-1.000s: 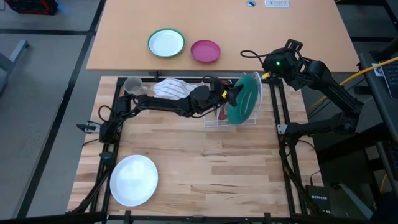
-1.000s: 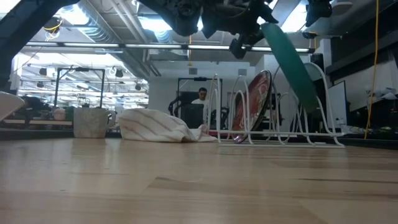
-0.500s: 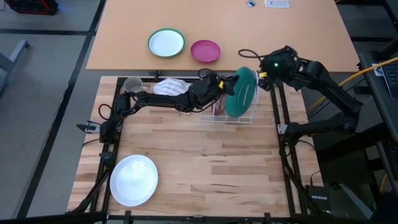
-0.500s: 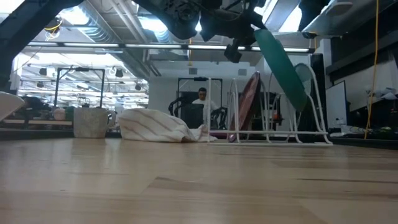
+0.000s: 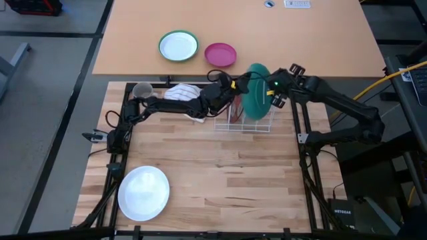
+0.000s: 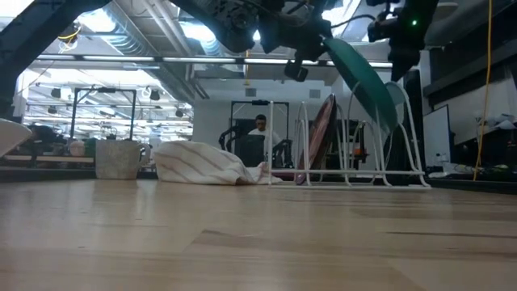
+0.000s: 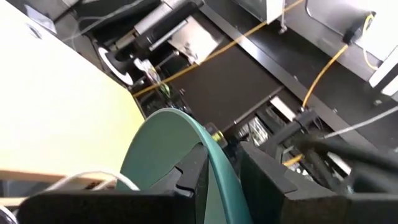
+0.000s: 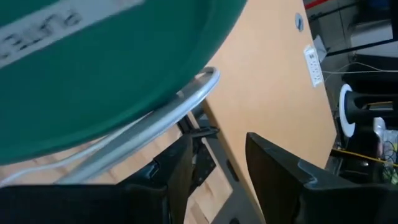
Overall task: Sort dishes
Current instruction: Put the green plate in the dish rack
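Observation:
My left gripper [image 5: 235,85] is shut on the dark green plate [image 5: 256,90], which it holds tilted over the white wire rack [image 5: 243,121] at the table's far side. The plate's lower edge [image 6: 389,121] reaches down among the rack's wire loops. The red-brown plate [image 6: 323,137] stands on edge in the rack. My right gripper [image 5: 275,92] is open just right of the green plate, beside a rack loop [image 8: 186,99]. A large white plate [image 5: 143,192] lies flat at the near left corner. My left gripper pinches the green plate's upper rim [image 7: 219,163] between its two fingers [image 7: 191,177], one on each face. It comes nearly level from the table's left. The plate is held on edge, tilted, with its lower part down among the rack's wires.
A striped cloth [image 5: 183,93] and a grey cup [image 5: 141,90] lie left of the rack under my left arm. A small green-rimmed white plate [image 5: 178,45] and a pink bowl [image 5: 220,55] sit on the tan table beyond. The table's middle and near right are bare wood.
My left gripper has carried the green plate toward the far edge and a little left, turning it more upright over the rack. The rack has slid slightly left and turned. My right gripper has moved left and toward the near edge, up to the plate's right side.

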